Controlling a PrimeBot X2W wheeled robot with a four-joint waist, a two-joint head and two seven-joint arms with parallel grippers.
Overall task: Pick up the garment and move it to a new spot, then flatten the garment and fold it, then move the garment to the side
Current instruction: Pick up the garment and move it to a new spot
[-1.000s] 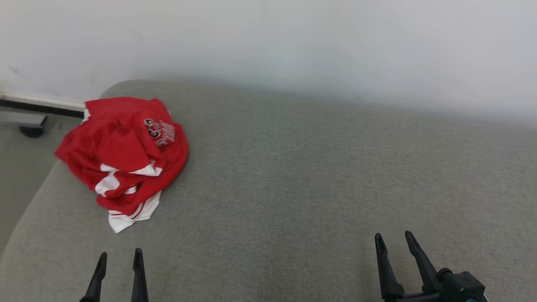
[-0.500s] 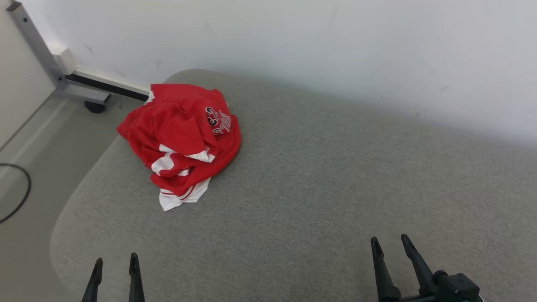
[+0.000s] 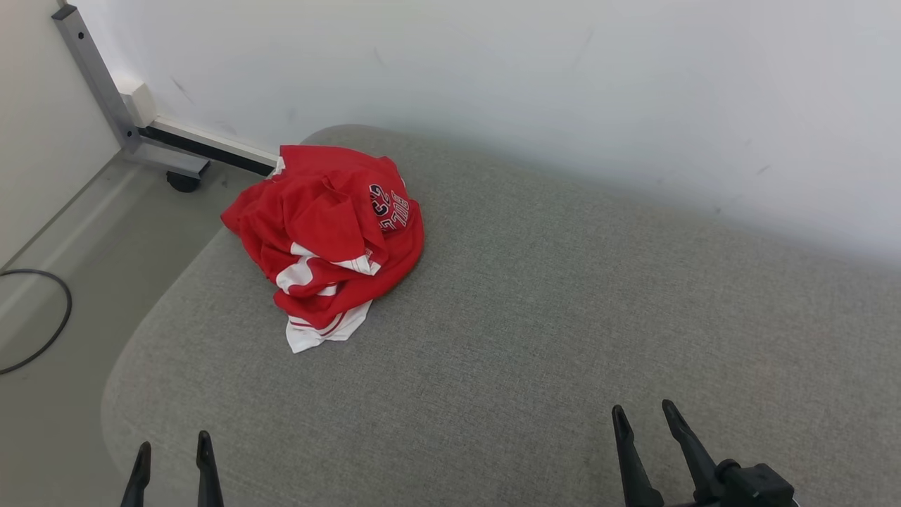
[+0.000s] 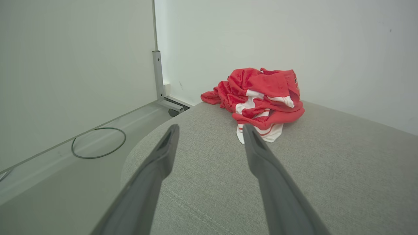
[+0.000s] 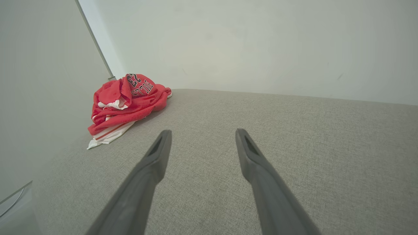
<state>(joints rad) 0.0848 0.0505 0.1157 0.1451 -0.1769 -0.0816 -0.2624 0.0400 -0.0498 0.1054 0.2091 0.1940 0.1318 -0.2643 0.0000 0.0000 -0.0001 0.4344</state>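
The garment (image 3: 327, 236) is a red jersey with white stripes and dark lettering, crumpled in a heap at the far left corner of the grey cushion (image 3: 535, 317). It also lies ahead in the left wrist view (image 4: 261, 98) and to the far left in the right wrist view (image 5: 125, 101). My left gripper (image 3: 172, 451) hovers open near the cushion's front left edge, well short of the heap. My right gripper (image 3: 642, 415) stands open at the front right, with nothing between its fingers. In each wrist view the gripper's own fingers (image 4: 210, 129) (image 5: 202, 133) are spread apart over bare fabric.
A white wall (image 3: 528, 84) runs close behind the cushion. To the left the floor (image 3: 63, 239) drops away, with a black cable loop (image 3: 42, 317) and a grey metal frame leg on a caster (image 3: 184, 182).
The head camera has swung left, so the whole picture shifted right and the floor, cable and frame came into view. The garment has not moved, and both grippers stay open.
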